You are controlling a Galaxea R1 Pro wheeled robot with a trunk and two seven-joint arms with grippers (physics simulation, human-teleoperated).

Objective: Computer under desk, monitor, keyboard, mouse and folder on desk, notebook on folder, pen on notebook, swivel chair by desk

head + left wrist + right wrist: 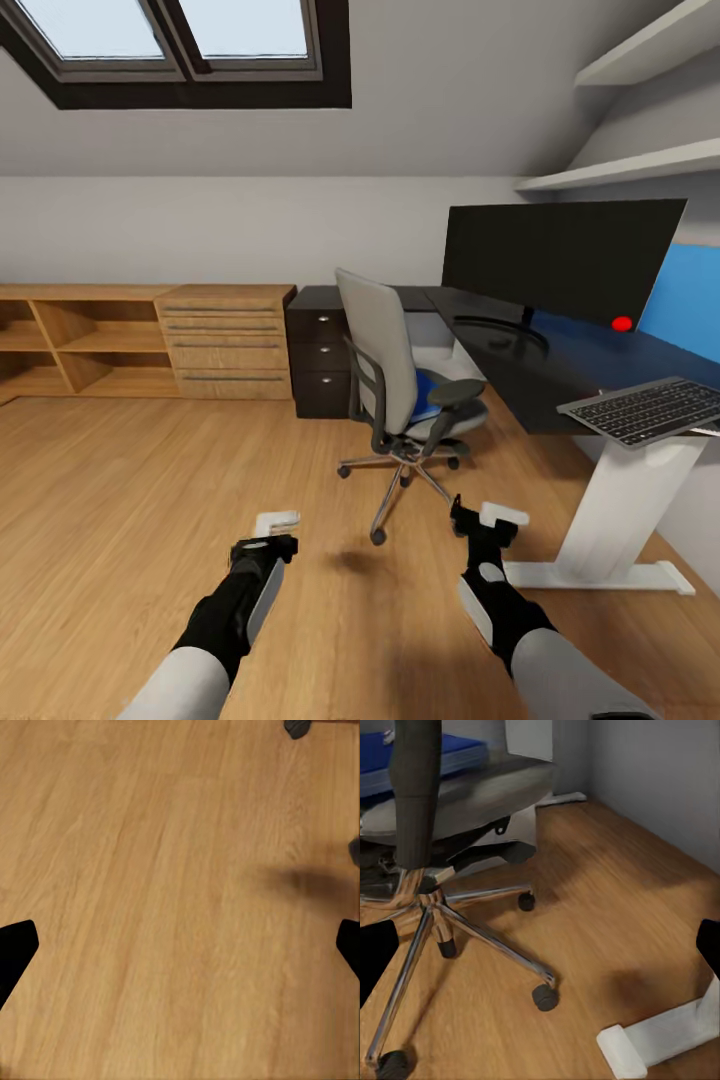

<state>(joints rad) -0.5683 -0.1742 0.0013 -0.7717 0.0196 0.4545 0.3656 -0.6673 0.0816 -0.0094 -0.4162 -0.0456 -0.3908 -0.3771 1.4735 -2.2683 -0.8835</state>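
Wood-plank floor (150, 907) matt; desk (590, 365) top glossy black; swivel chair (400, 385) grey cloth, chrome base.

Counted around the tabletop (560, 375)

One monitor (560, 260) and one keyboard (650, 408) on it; one swivel chair (400, 385) beside it, bearing one folder (428, 392); two wall shelves (620, 178) above it; two tools, left (275, 530) and right (488, 520).

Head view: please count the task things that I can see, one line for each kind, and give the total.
Monitor: 1
Keyboard: 1
Folder: 1, blue, on the chair seat
Chair: 1
Desk: 1
Total: 5
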